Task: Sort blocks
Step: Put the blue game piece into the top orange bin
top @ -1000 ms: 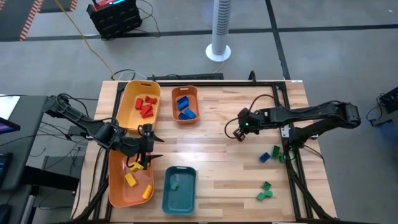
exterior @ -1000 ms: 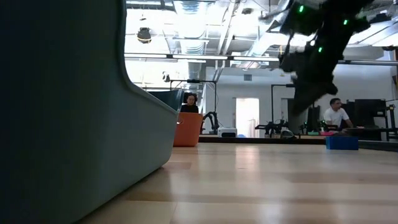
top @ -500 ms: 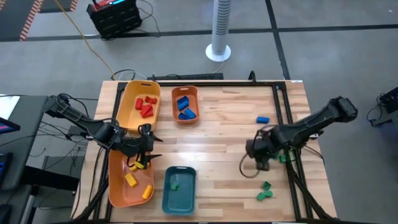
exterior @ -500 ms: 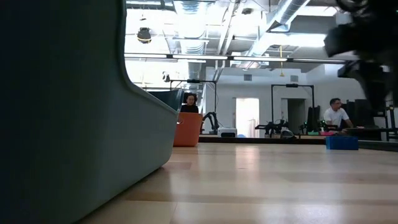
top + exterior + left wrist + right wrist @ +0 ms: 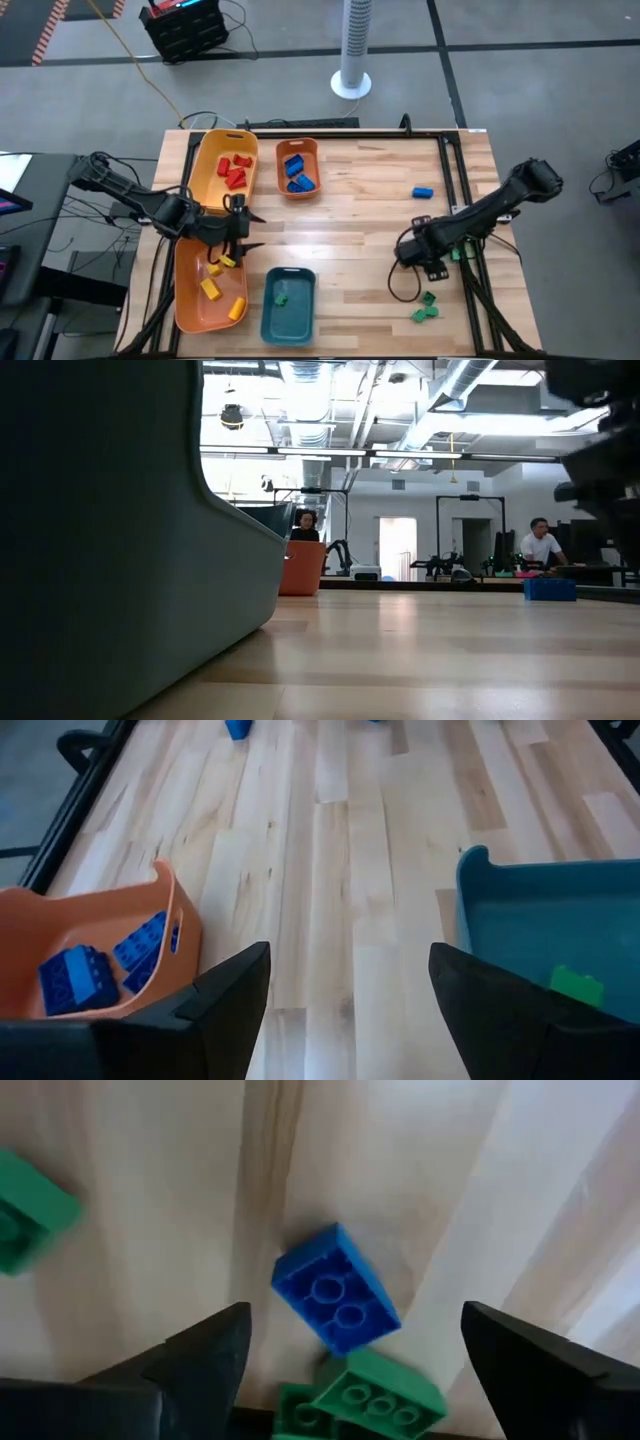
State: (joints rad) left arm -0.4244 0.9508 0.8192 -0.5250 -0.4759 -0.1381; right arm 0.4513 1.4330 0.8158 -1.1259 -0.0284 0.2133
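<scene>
My right gripper (image 5: 415,258) (image 5: 355,1320) hangs open over the table's right side, fingers pointing down. A blue block (image 5: 335,1288) lies flat on the wood between its fingers, untouched. A green block (image 5: 375,1398) lies against the blue one, and another green block (image 5: 30,1215) lies apart. A second blue block (image 5: 423,192) (image 5: 550,588) lies farther back, and three green blocks (image 5: 426,306) lie nearer the front. My left gripper (image 5: 243,233) (image 5: 345,980) waits open at the left, by the trays.
A yellow tray (image 5: 212,175) holds red blocks, a small orange tray (image 5: 281,163) (image 5: 100,910) holds blue ones, an orange tray (image 5: 190,300) holds yellow ones, and a teal tray (image 5: 272,322) (image 5: 520,890) holds a green one. Bare wood lies mid-table. People sit in the room beyond.
My right gripper has gone from mid-table toward the near right, down over the blue and green blocks, and has opened. The far blue block, which the arm covered in the high view, now shows.
</scene>
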